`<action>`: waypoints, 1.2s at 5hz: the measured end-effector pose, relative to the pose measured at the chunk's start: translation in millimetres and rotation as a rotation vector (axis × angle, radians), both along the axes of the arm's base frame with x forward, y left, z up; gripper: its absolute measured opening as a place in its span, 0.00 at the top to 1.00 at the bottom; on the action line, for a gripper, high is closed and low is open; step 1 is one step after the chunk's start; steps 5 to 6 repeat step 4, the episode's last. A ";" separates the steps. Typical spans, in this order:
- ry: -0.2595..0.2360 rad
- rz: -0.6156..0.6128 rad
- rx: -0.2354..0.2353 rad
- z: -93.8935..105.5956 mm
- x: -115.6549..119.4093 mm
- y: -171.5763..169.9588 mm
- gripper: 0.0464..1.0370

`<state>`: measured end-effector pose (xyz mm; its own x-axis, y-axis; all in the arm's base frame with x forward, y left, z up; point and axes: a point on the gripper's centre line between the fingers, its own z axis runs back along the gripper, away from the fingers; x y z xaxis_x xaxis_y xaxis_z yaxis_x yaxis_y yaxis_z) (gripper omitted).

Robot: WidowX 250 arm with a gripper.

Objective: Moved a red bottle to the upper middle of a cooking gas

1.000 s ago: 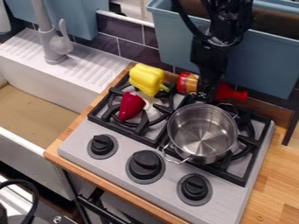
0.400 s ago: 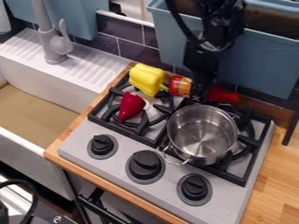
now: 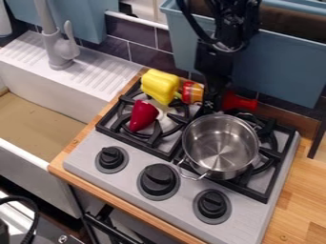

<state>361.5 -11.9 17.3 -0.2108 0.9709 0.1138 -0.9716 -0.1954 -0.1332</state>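
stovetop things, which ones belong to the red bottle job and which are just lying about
Part of the job:
- red bottle
- gripper
- stove

Just lying about:
- yellow pepper
- red cone-shaped item
- metal pot

Vs. 1 sec ago: gripper (image 3: 213,104) + red bottle (image 3: 240,102) shifted together twd 9 o'clock, behind the pot (image 3: 220,145). Bottle's yellow-labelled end now just beside yellow pepper (image 3: 159,86), gap b/w them smaller. Arm (image 3: 234,21) above also shifted twd 9.

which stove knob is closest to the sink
The left-end knob, as pictured; the middle knob and the right-end knob both sit farther from the white sink.
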 end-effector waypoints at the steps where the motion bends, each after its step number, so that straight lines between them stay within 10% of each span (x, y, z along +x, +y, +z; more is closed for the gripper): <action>1: 0.007 -0.019 0.002 0.5 -0.6 1.6 0.10; 6: 0.043 -0.006 -0.016 1.2 -4.8 7.4 0.05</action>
